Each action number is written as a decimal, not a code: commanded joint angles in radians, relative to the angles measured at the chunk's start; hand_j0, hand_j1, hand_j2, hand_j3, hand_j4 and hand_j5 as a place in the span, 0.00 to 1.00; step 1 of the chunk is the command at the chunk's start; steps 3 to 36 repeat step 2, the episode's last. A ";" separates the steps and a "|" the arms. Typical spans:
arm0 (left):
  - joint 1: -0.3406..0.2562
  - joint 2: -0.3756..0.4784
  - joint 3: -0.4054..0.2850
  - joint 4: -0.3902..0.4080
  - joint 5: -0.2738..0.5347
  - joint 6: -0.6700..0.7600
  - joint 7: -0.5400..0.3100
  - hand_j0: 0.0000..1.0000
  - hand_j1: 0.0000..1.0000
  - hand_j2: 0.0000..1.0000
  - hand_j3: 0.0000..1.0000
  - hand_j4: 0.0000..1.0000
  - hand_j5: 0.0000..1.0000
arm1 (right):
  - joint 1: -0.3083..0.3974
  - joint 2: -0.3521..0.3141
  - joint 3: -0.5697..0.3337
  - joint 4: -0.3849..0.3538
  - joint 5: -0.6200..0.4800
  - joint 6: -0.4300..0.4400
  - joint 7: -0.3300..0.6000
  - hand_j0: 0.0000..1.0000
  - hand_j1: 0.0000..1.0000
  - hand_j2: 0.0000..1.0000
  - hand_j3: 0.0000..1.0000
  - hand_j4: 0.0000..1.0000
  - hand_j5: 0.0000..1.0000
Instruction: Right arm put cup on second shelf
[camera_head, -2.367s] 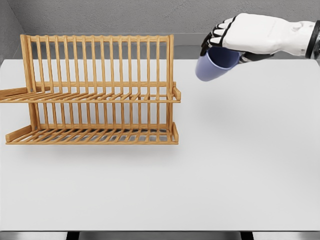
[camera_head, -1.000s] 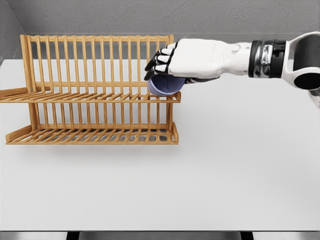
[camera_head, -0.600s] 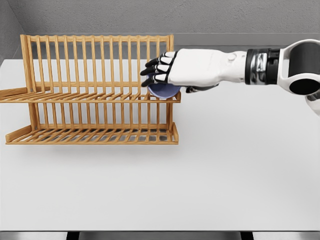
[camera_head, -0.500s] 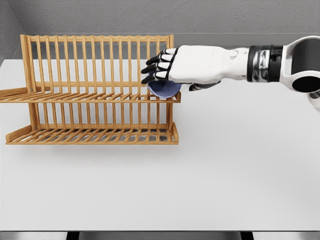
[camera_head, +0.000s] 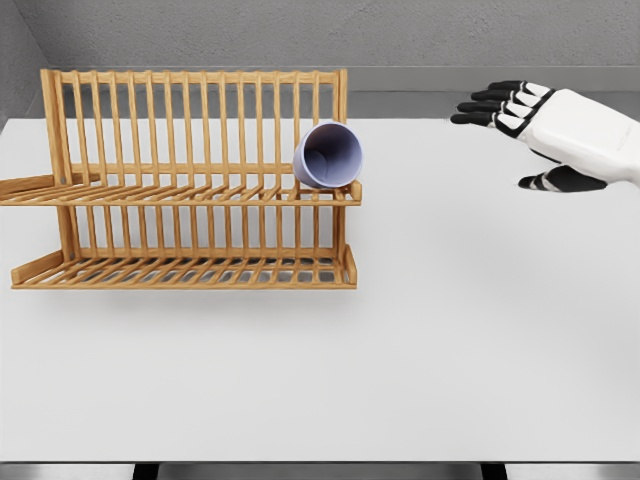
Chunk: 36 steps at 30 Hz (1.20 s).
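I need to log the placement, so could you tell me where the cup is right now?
In the head view, the cup lies tipped on the wooden rack's upper shelf, at its right end, mouth toward the camera.

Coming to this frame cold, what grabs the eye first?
The blue cup lies on its side at the right end of the wooden rack's upper shelf, its mouth facing the camera. At upper right the right hand hovers open over the white table, well apart from the cup.
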<state>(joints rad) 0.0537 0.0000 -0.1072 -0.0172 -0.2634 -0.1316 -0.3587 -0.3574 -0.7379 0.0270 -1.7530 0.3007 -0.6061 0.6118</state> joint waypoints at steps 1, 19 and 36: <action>0.000 0.000 0.000 0.000 0.000 0.000 0.000 1.00 1.00 1.00 1.00 1.00 1.00 | 0.000 0.006 -0.068 0.000 -0.008 -0.005 -0.001 1.00 1.00 1.00 1.00 1.00 1.00; 0.000 0.000 0.000 0.000 0.003 -0.002 0.000 1.00 1.00 1.00 1.00 1.00 1.00 | 0.012 0.006 -0.067 0.000 -0.008 -0.005 -0.001 1.00 1.00 1.00 1.00 1.00 1.00; 0.000 0.000 0.000 0.000 0.003 -0.002 0.000 1.00 1.00 1.00 1.00 1.00 1.00 | 0.012 0.006 -0.067 0.000 -0.008 -0.005 -0.001 1.00 1.00 1.00 1.00 1.00 1.00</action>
